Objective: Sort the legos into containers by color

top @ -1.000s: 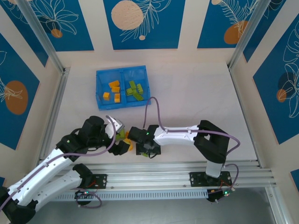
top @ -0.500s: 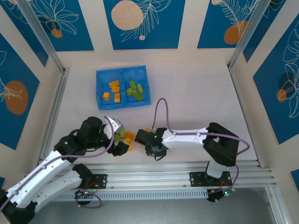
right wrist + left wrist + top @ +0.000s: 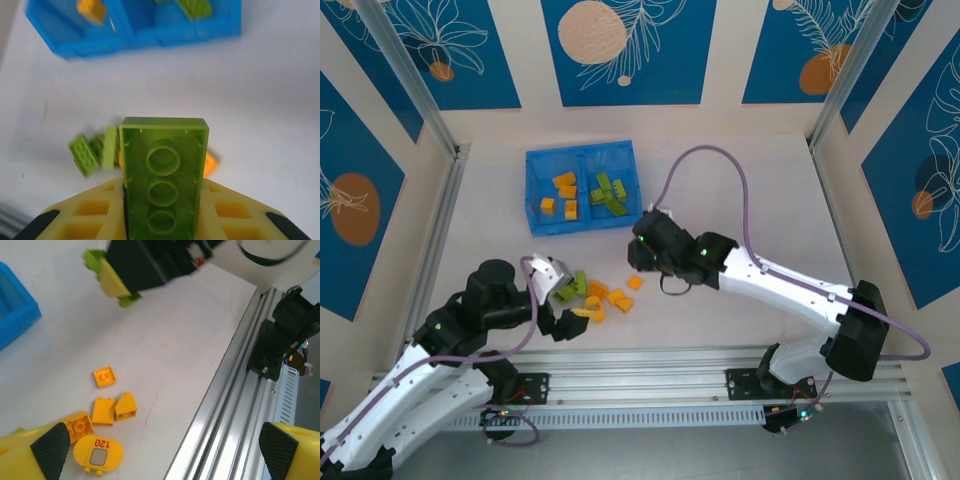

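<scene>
Right now my right pincer is clenched on a lime green lego. It stands lengthwise between the fingers with its hollow underside toward the wrist camera. From above, that pincer hangs just off the near right corner of the blue tray, apart from it. The tray's left compartment holds orange legos, the right one green legos. My left pincer is released and spread wide by the near edge of the table. Loose green pieces lie on the table below it, as far as I can tell, with loose orange pieces just beside them.
</scene>
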You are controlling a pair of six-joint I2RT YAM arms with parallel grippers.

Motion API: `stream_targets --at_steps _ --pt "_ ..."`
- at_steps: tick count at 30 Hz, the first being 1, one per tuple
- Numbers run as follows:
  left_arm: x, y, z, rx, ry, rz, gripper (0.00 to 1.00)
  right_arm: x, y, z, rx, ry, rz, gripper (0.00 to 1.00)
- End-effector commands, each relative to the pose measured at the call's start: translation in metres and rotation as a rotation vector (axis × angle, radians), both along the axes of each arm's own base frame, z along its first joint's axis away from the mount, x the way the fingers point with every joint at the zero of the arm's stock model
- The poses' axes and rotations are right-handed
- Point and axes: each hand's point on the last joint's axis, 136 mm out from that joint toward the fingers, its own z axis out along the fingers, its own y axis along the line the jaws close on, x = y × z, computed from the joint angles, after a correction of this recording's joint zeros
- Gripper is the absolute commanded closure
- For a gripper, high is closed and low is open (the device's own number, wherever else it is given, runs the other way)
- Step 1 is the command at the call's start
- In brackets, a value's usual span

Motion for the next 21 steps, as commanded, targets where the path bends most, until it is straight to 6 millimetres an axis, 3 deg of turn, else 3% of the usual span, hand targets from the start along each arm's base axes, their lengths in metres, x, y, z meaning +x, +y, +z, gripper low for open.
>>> stream_targets --at_steps 1,8,13,16,21 --pt "0.007 0.008 0.001 0.021 -0.059 0.05 0.0 0.047 0.022 0.026 -0.018 -0.137 0.078 0.71" --pt "0.022 0.033 -0.005 0.098 -0.091 0.203 0.0 0.148 0.05 0.01 -0.13 -0.164 0.05 0.71" --pt "0.023 0.035 -0.004 0.097 -0.093 0.214 0.0 0.225 0.051 -0.025 -0.272 -0.182 -0.026 0.71" --pt "0.022 0.035 -0.004 0.093 -0.085 0.215 0.0 0.264 0.061 -0.039 -0.282 -0.23 -0.018 0.71" --pt "0.021 0.036 -0.005 0.1 -0.087 0.212 0.0 0.308 0.073 -0.065 -0.28 -0.276 -0.006 0.69"
